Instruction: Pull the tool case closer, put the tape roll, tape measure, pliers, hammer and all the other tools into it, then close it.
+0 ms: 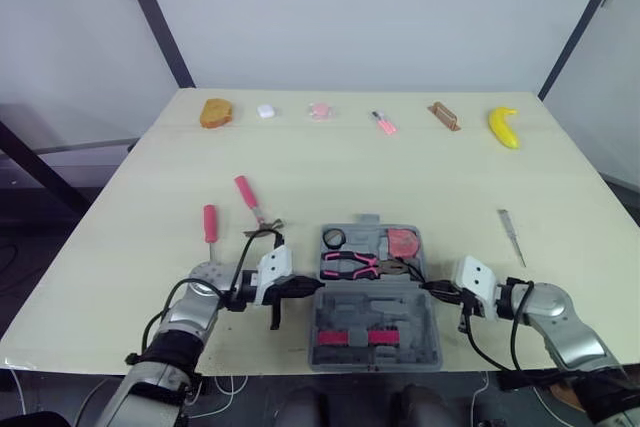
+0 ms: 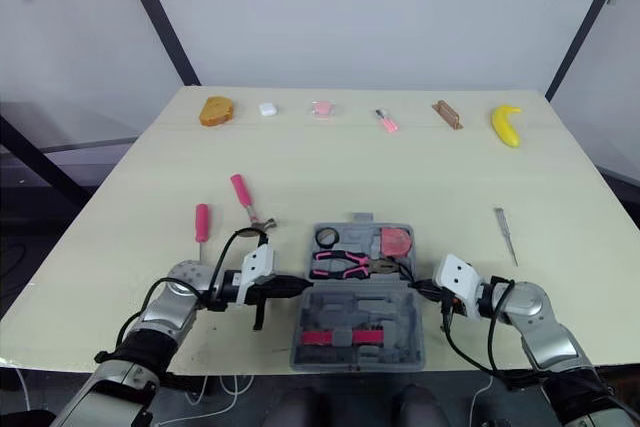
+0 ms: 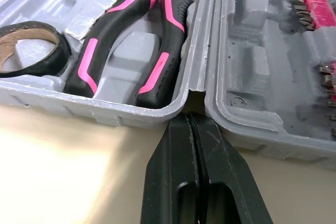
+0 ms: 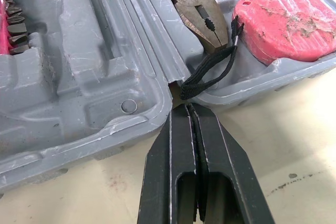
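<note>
The grey tool case (image 1: 375,305) lies open at the table's front middle. Its far half holds a black tape roll (image 1: 333,238), pink-and-black pliers (image 1: 349,265) and a pink tape measure (image 1: 403,243). The near half carries a pink bit rack (image 1: 357,336). My left gripper (image 1: 310,287) is shut, its tip at the case's left hinge gap (image 3: 191,100). On the other side my right gripper (image 1: 432,288) is shut too, its tip touching the right hinge beside the tape measure's black strap (image 4: 210,69). A pink-handled hammer (image 1: 250,199) and a pink-handled screwdriver (image 1: 209,223) lie left of the case.
A thin metal tool (image 1: 511,235) lies right of the case. Along the far edge sit a bread piece (image 1: 216,113), a white item (image 1: 266,110), a pink item (image 1: 319,109), a small pink tool (image 1: 384,123), a brown block (image 1: 444,115) and a banana (image 1: 504,126).
</note>
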Robot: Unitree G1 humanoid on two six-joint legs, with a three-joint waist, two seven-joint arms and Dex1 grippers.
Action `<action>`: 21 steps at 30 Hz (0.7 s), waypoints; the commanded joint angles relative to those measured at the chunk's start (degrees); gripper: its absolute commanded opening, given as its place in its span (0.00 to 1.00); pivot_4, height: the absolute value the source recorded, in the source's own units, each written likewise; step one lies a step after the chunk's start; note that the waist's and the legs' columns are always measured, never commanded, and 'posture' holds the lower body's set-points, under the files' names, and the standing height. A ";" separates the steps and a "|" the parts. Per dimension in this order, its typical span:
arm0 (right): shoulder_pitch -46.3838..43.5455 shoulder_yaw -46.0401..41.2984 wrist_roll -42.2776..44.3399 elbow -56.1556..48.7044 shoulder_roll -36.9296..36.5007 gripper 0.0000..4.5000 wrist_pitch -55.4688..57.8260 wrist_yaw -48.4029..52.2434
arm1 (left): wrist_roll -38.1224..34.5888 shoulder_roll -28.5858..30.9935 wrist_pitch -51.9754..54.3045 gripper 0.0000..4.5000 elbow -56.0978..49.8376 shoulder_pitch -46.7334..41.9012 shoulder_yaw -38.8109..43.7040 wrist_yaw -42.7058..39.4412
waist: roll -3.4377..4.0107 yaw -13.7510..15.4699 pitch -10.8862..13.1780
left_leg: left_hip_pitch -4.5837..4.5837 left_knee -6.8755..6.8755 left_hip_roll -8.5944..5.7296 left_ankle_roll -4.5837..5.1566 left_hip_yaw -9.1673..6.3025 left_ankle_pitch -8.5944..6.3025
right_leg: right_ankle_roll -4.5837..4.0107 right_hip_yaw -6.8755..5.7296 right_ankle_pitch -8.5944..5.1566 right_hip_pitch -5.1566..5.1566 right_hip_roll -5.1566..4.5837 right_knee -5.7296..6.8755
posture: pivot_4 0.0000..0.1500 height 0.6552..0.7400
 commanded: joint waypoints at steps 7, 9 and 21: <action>-2.02 -0.42 0.52 -0.67 1.71 0.01 -1.30 -1.39 | 1.17 -3.03 -2.62 0.00 1.94 -3.03 -1.07 0.42 | 0.00 0.07 0.00 | 0.00 0.00 0.00 0.00 0.00 0.00 | 0.00 0.01 0.00 0.00 0.00 0.00 | 1.00 1.00; -2.04 -0.38 0.45 -0.66 1.81 0.01 -1.30 -1.41 | 1.25 -3.22 -2.63 0.00 2.24 -3.36 -0.91 0.39 | 0.00 0.07 0.00 | 0.00 0.01 0.00 0.00 0.01 0.00 | 0.00 0.01 0.00 0.00 0.00 0.00 | 1.00 1.00; -2.44 -0.71 0.03 0.37 2.84 0.01 -2.08 -2.14 | 2.27 -4.40 -4.13 0.00 6.07 -6.00 -0.63 0.85 | 0.00 0.08 0.00 | -0.01 0.02 -0.01 0.00 0.00 0.00 | 0.01 0.00 0.00 0.00 0.00 0.01 | 1.00 1.00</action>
